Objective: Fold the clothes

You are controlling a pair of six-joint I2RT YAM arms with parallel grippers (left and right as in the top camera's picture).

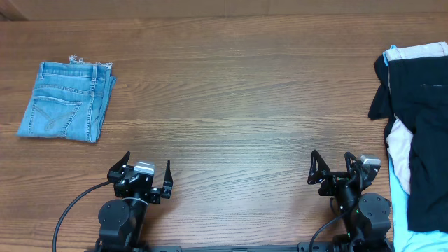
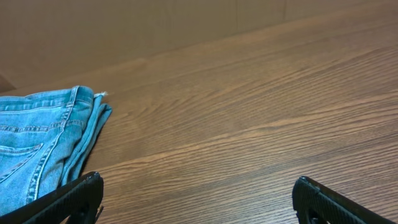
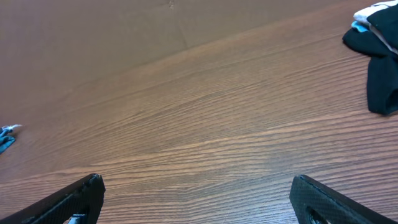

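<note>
Jeans (image 1: 66, 101), apparently already folded, lie at ten o'clock from the nearer left gripper (image 1: 147, 168), long axis roughly twelve-to-six. It and the right gripper (image 1: 330, 164) both gape fully, holding nothing.

Even, bright light; soft shadows; wrist views slightly soft.

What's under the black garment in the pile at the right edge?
Under the black garment, a pale pink-white piece and light-blue fabric peek out. How far they extend, or whether more lies beneath, is hidden.
</note>
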